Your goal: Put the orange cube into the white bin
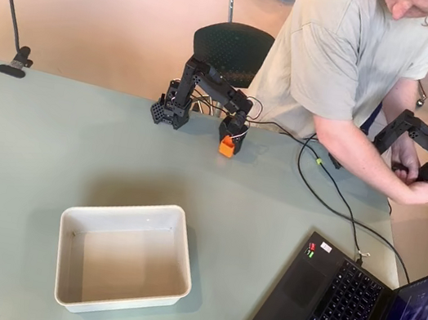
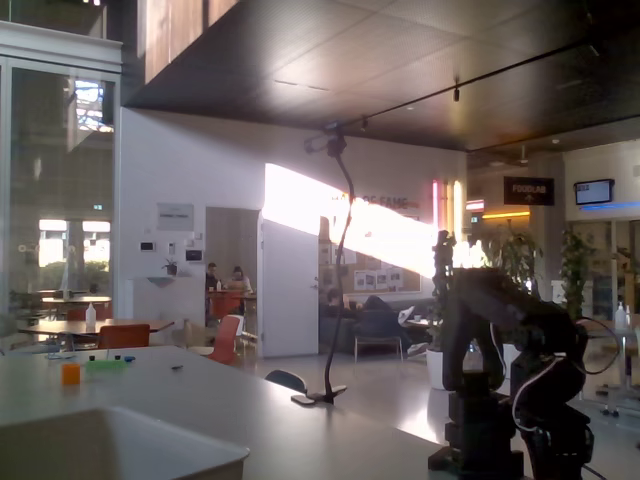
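The pale green table [image 1: 28, 177] carries a shallow white rectangular plastic bin [image 1: 181, 251], long axis running left to right in the overhead view, slightly skewed. An open black laptop [image 1: 320, 311] sits right of it, cut off at the frame edge. Well beyond the bin, the black end effector [image 1: 229, 142] points down, clenched around a small orange plastic cube [image 1: 226, 147], partly hidden.
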Robot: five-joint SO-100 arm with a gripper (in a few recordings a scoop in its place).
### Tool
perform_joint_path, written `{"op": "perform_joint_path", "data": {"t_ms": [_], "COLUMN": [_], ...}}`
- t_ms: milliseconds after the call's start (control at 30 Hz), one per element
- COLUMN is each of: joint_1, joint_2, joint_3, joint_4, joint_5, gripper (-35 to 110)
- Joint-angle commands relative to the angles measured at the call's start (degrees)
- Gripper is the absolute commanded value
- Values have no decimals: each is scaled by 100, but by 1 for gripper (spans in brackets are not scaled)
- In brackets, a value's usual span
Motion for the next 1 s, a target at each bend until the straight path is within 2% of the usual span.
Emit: {"op": "perform_joint_path", "data": {"t_ms": [0, 233, 400, 667, 967], "joint_1": [35, 536, 1310, 2997, 5335], "joint_2": [70, 70, 220, 694, 1055], "joint_3": [-325, -1380, -2329, -3454, -3630], "joint_4": [-62, 35, 422, 923, 1143], "joint_5": [35, -26, -26, -35, -44], "gripper": [26, 26, 26, 26, 27]}}
